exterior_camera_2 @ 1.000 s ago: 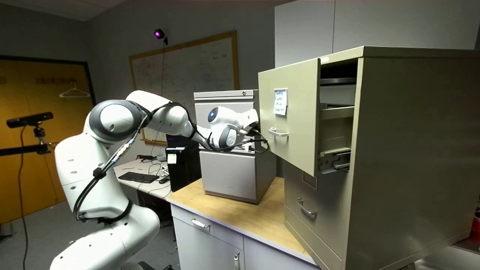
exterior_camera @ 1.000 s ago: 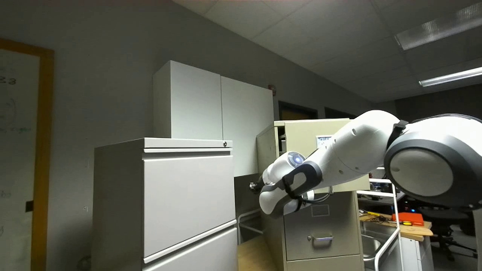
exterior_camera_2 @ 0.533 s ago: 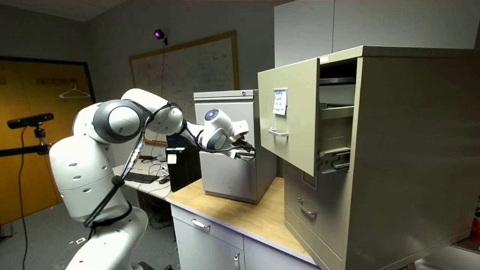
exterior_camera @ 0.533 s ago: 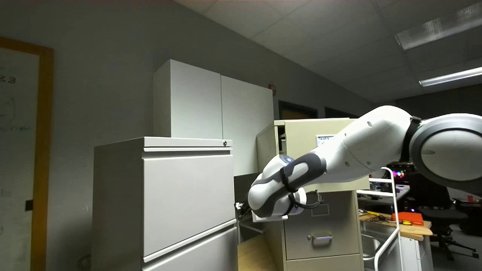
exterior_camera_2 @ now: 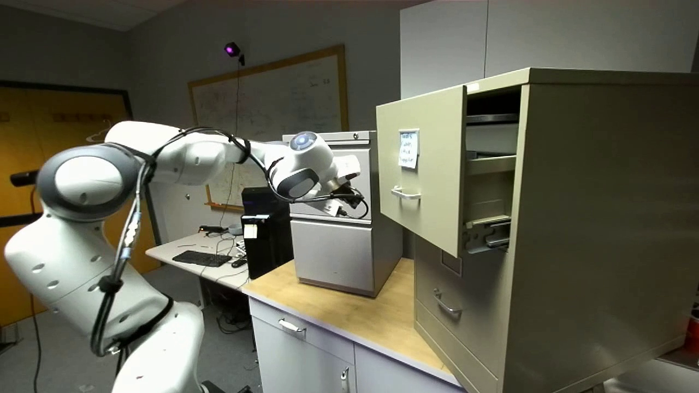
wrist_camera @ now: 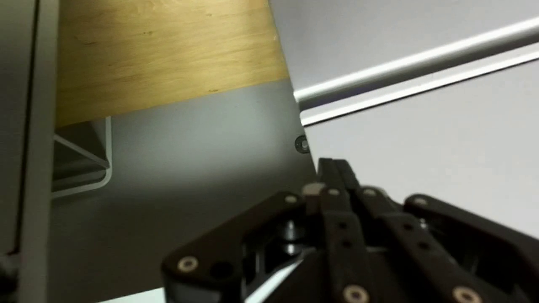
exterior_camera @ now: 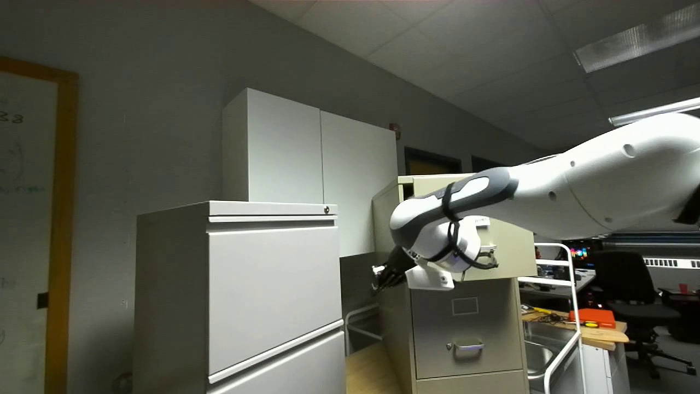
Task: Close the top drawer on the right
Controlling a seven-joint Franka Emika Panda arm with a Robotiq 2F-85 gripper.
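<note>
The top drawer (exterior_camera_2: 437,136) of the beige filing cabinet (exterior_camera_2: 600,218) is pulled out partway in an exterior view. Its cream front bears a white label and a metal handle (exterior_camera_2: 405,193). The drawer front also shows in an exterior view (exterior_camera: 514,253), partly hidden behind the arm. My gripper (wrist_camera: 334,162) is shut with its black fingertips together and nothing between them. In an exterior view the gripper (exterior_camera_2: 349,192) is left of the drawer front, apart from it, before the light-grey cabinet. In an exterior view it also shows (exterior_camera: 378,280) between both cabinets.
The light-grey cabinet (exterior_camera_2: 333,251) stands left of the beige one on a wooden counter (exterior_camera_2: 338,295). Its drawer front (wrist_camera: 442,139) fills the right of the wrist view. Lower beige drawers (exterior_camera: 467,328) are shut. White wall cabinets (exterior_camera: 355,175) hang behind.
The gripper has first dipped and drawn away from the drawer front, then risen. The upper arm has swung back from the cabinets. The drawer has not moved.
</note>
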